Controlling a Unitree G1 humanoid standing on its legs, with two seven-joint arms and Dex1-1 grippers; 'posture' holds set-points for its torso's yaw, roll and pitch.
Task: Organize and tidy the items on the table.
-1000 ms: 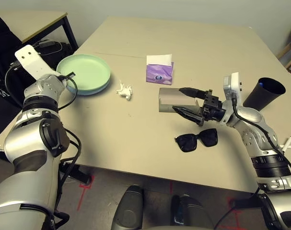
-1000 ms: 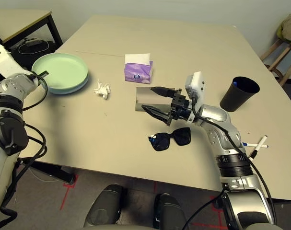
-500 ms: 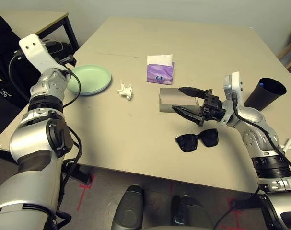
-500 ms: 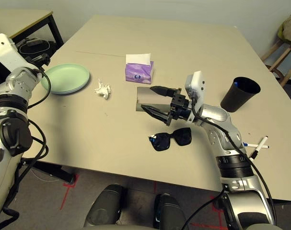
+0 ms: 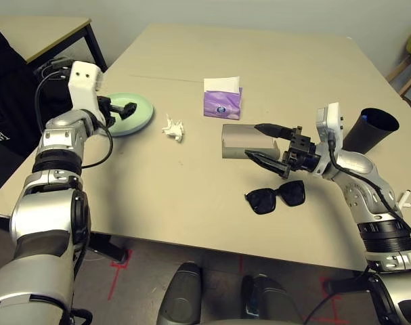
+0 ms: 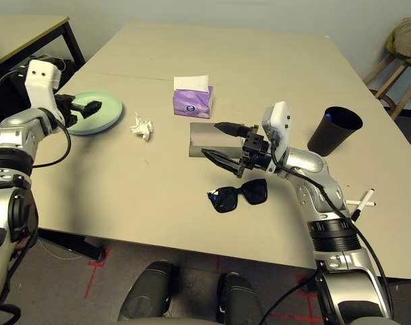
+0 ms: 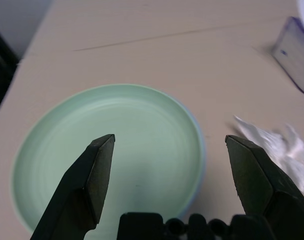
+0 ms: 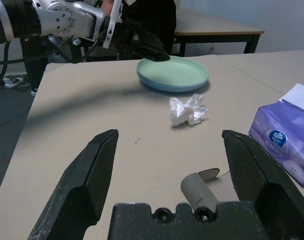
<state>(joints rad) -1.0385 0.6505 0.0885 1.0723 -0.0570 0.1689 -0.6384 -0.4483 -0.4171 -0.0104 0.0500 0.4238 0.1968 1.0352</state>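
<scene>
Bare pale green plate [image 7: 116, 150] under spread left hand [image 7: 169, 165], stacked on blue.

Beige desk [image 5: 191, 183] seen from above. Green plate [image 5: 139, 112] at 10 o'clock, left end effector [image 5: 122, 108] open over its near rim. Crumpled white tissue [image 5: 173, 127] just beside the plate at its 3 o'clock. Purple tissue pack [image 5: 223, 101] at 12. Right end effector [image 5: 265, 140] open, fingers over the grey-tan glasses case [image 5: 240, 141]. Black sunglasses [image 5: 275, 198] at 5 o'clock. Black cup [image 5: 373, 131] at 3 o'clock.
</scene>
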